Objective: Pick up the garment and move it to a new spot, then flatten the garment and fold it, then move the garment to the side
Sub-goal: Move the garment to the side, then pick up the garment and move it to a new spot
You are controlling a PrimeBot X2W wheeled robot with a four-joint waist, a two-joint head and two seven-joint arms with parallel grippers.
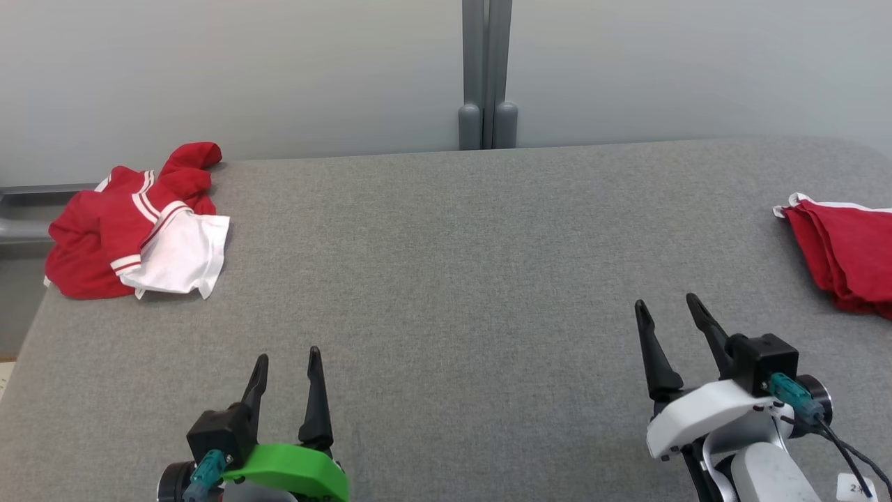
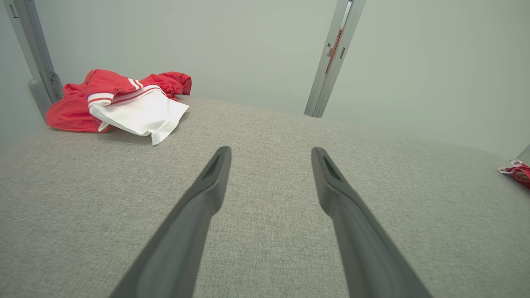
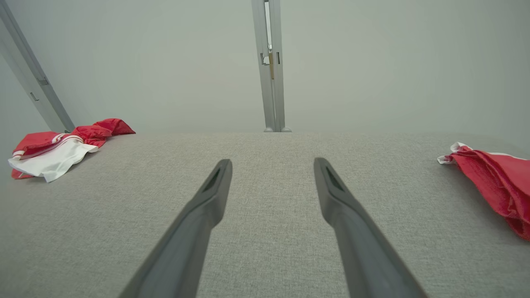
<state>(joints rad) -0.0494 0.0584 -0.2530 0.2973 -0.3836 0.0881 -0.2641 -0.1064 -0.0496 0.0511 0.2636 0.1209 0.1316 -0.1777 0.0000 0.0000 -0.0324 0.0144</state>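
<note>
Grey woven tabletop (image 1: 446, 279) is what everything sits on, and it runs from the near edge all the way back to a pale wall (image 1: 209, 70). Nearest to the robot, at the lower left, is the left gripper (image 1: 288, 355) with its green wrist shell. It hovers over the surface with both dark fingers (image 2: 207, 198) spread wide and nothing between them. Over at the lower right is the right gripper (image 1: 665, 302) on its white shell, a bit farther up the table and leaning slightly left. It's just as wide open, with nothing in it either. Neither one touches any clothing as far as I can see.

Farther back on the left, close to the table's far left corner, lies the crumpled garment (image 1: 132, 230). It's mostly red, with a white panel flopped out toward the near right and red-and-white striped trim across the middle. It's bunched in a heap, well apart from both grippers, and reaches the table's left edge. On the right side, about mid-depth, a folded red garment (image 1: 847, 258) with a thin white edge lies at the right edge, cut off by the frame. It's near the right gripper but not touching it. Farthest back, a grey post (image 1: 486, 70) stands upright against the wall, behind the middle of the far edge.
</note>
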